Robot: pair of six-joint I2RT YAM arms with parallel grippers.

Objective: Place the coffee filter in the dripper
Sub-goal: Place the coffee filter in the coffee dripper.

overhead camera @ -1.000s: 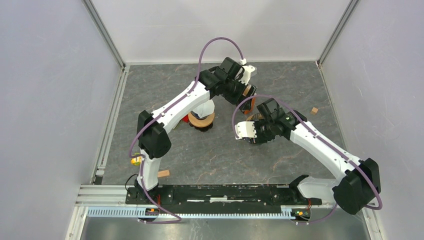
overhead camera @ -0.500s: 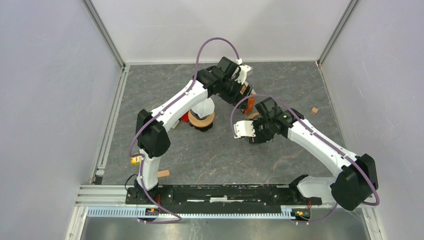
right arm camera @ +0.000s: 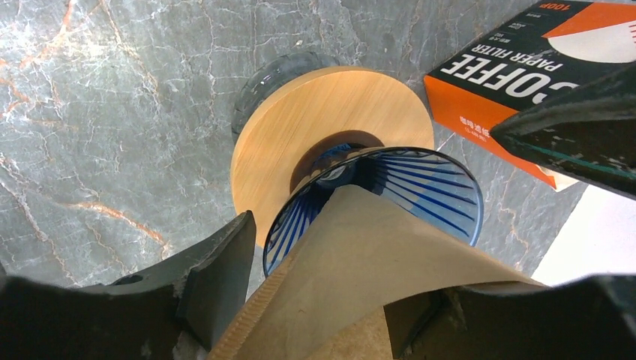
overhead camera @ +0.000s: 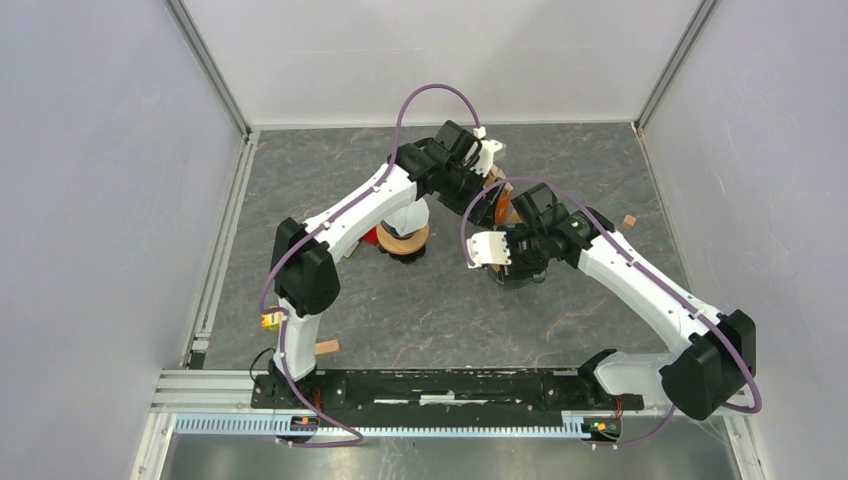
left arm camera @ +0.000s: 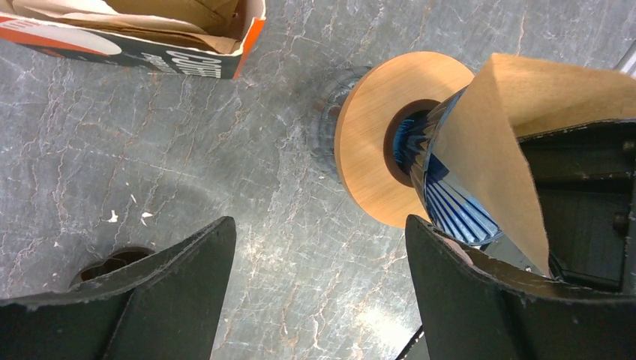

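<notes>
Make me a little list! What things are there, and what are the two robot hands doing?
dripper: blue ribbed glass on a wooden ring
filter: brown paper, partly in the dripper's mouth
box: orange, for filters, on the table
left hand: open, empty, beside the dripper
right hand: around the filter; grip unclear

My right gripper (overhead camera: pixel 517 272): it has moved a little farther from my base and now sits closer to my left gripper (overhead camera: pixel 495 190).
My right forearm: it has moved slightly away from my base.
My left gripper: it has shifted slightly toward my base.
</notes>
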